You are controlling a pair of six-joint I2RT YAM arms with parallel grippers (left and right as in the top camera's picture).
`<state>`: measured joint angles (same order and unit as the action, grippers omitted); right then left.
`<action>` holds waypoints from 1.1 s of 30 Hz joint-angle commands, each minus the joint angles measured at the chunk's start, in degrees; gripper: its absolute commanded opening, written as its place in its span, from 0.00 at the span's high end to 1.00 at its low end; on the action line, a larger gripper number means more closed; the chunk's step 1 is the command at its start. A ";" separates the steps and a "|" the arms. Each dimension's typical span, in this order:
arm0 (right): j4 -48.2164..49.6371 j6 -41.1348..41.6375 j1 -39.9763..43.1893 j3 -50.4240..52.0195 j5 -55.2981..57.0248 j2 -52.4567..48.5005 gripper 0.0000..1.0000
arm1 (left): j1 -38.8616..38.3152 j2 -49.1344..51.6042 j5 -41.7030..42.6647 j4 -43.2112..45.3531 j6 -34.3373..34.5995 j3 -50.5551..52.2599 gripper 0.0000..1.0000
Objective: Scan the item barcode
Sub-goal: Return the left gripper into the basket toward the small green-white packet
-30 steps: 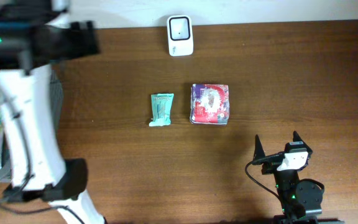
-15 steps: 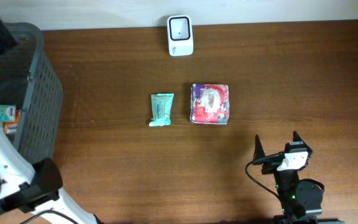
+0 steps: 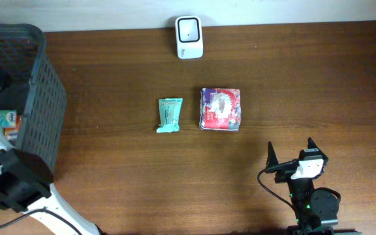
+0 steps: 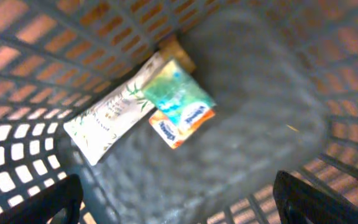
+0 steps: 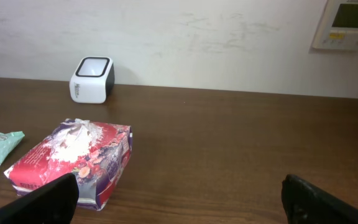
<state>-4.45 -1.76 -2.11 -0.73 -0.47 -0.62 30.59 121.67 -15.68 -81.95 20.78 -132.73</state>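
The white barcode scanner [image 3: 189, 37] stands at the table's back edge and also shows in the right wrist view [image 5: 92, 79]. My left gripper [image 4: 179, 208] is open and looks down into the grey basket [image 3: 41, 98]. On the basket floor below it lie a long white packet [image 4: 110, 118] and a green and orange pack [image 4: 180, 102]; nothing is between the fingers. A green packet [image 3: 169, 115] and a red and purple tissue pack [image 3: 220, 109] lie mid-table. My right gripper [image 3: 291, 155] rests open near the front edge, empty, facing the tissue pack [image 5: 73, 158].
The basket's lattice walls [image 4: 36, 50] surround the left gripper on all sides. The left arm's white body [image 3: 12, 186] sits at the front left corner. A white wall [image 5: 197, 37] rises behind the table, with a wall panel [image 5: 347, 22] at the right.
The left arm has swung left and down over the basket, so more of the basket now shows. The right arm and the table items have not moved.
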 commanded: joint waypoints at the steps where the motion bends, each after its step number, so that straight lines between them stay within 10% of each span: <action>1: -0.24 -0.15 0.26 0.42 0.50 0.37 0.01 | 1.57 1.40 -2.14 3.17 7.06 6.16 0.04; 18: -0.24 -0.15 0.26 0.42 0.50 0.37 0.01 | 4.28 5.73 -0.20 25.57 8.50 23.63 0.16; 26: -0.24 -0.15 0.26 0.42 0.50 0.37 0.01 | 4.59 6.69 -0.17 28.57 7.85 23.63 0.48; 33: -0.24 -0.15 0.26 0.42 0.50 0.37 0.01 | 4.59 8.02 0.94 25.46 7.67 23.26 1.00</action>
<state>-4.45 -1.72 -2.11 -0.73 -0.47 -0.62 34.85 128.05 -16.05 -55.29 28.34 -109.36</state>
